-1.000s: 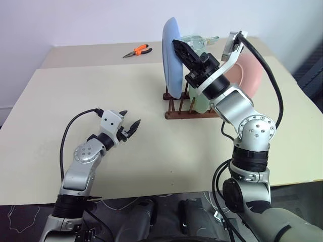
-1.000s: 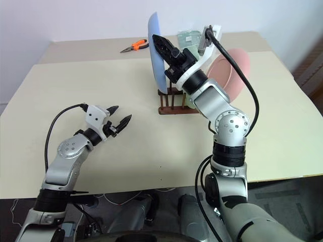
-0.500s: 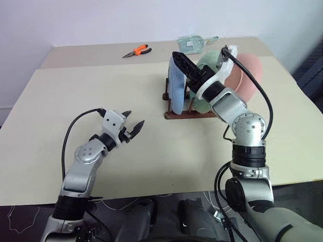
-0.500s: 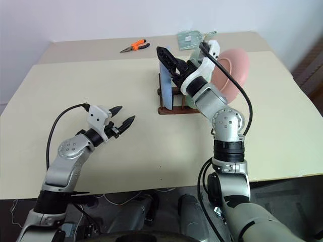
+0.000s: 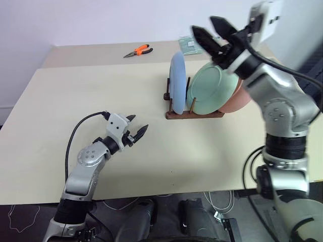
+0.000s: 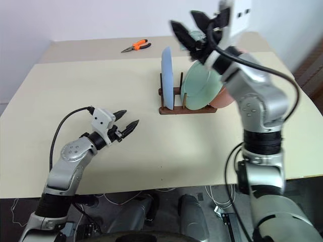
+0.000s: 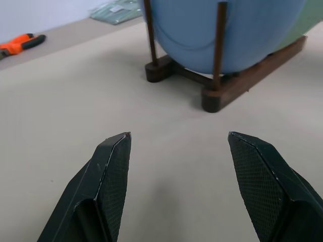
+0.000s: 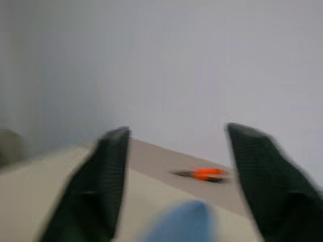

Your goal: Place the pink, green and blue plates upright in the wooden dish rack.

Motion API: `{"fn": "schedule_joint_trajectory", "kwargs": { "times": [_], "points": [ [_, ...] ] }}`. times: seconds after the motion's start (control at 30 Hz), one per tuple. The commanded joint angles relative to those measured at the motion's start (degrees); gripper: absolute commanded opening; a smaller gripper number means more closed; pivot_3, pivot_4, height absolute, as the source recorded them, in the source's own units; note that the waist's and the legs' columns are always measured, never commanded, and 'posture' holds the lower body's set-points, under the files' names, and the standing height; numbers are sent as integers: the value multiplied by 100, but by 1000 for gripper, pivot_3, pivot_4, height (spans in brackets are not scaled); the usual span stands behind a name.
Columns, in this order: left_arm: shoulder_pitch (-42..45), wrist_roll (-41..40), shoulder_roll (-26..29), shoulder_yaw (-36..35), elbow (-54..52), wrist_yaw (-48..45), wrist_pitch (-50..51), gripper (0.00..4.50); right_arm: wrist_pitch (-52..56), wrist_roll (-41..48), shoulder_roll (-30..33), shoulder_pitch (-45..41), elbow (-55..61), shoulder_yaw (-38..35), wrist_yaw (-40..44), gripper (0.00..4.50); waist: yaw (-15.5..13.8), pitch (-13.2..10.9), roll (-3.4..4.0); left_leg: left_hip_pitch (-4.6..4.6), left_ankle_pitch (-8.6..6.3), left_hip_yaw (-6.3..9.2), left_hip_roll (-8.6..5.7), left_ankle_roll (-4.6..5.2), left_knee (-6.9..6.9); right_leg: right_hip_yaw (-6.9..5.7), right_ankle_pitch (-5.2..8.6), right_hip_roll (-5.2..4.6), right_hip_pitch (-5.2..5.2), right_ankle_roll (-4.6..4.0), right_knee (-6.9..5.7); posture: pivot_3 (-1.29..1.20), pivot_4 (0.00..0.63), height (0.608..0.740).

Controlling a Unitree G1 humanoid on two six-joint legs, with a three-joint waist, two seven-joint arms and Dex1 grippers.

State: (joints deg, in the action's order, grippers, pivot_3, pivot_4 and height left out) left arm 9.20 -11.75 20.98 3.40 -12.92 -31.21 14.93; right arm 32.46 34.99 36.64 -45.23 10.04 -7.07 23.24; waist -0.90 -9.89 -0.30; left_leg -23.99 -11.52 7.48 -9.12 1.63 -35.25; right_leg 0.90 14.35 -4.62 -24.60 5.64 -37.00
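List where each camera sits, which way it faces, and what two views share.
Left eye and right eye views: on the head, looking down at the table; both arms show.
Left wrist view: along the open left end effector toward the wooden dish rack.
Right wrist view: past the open right end effector.
Wrist views share the blue plate and orange pliers.

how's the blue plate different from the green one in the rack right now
The blue plate stands nearly vertical at the left end of the wooden dish rack; the green plate leans back, showing its face. The blue shows mostly its edge. Both sit between pegs, and neither is held.
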Motion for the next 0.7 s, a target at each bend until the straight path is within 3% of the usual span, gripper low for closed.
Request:
{"fn": "schedule_joint_trajectory", "kwargs": {
  "times": [0.03,0.1,0.23,0.43,0.7],
  "points": [
    [45,-84,-31,139,-253,-120,66,3145,-137,-277,772,694,479,-315,749,1025,-4,0,1,-1,-1,-2,0,2,0,1,0,-1,0,0,3,0,150,727],
    [89,-98,-56,243,-246,-210,113,3145,-228,-576,1440,1450,842,-318,1258,21,3,-1,2,-6,-2,-2,0,3,0,1,0,-3,-3,1,3,0,150,727],
    [141,-208,-47,460,-403,-460,271,3145,-609,-1342,2091,2337,1104,-228,1532,21,60,-1,9,-7,-2,-10,4,3,-6,4,1,-3,-5,2,0,0,150,727],
    [201,-254,-73,633,-526,-580,439,3145,-838,-2133,2277,2785,901,-60,1558,21,14,-1,8,-6,-4,-14,9,-1,-20,2,10,-3,0,-12,-1,0,150,727],
    [176,-219,-59,700,-566,-576,465,3145,-1287,-2898,1834,2463,480,534,1462,21,23,-2,6,-8,-3,-14,8,2,-23,0,4,-4,1,-1,1,0,150,727]
  ]
}}
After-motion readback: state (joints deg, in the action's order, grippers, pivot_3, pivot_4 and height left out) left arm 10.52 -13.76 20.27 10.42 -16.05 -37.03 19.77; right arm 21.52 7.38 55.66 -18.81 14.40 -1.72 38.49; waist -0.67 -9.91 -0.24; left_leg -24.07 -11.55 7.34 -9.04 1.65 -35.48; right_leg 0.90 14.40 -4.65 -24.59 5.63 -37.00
